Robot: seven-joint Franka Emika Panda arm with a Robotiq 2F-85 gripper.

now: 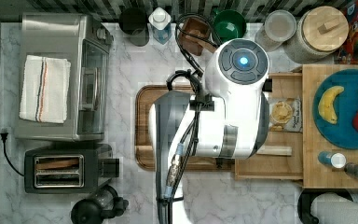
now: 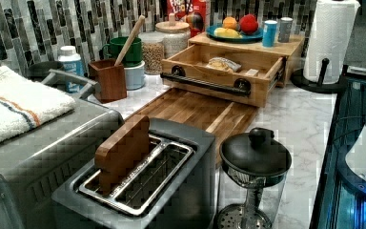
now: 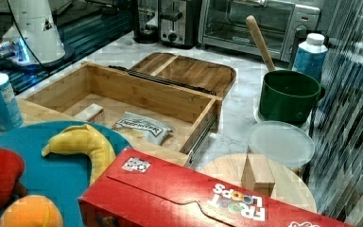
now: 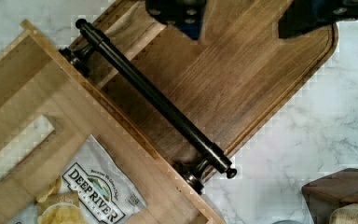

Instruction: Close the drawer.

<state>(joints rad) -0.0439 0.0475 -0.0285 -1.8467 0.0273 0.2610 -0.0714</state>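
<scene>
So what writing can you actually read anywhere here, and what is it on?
"DEEP RIVER" on the chip bag lying in the open drawer; the smaller print under it is too blurred to read.
"FROOT LOOPS" on the red cereal box, seen upside down in the right view.
The blue bottle has a label too blurred to read.

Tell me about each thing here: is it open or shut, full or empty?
drawer: pulled open, chip bag lying inside.
toaster: wooden slice standing in one slot, other slot empty.
toaster oven: door shut, folded towel on top.
jar with wooden lid: lid on.
blue plate: holds fruit.
gripper: open, above the dark cutting board, apart from the drawer handle.
</scene>
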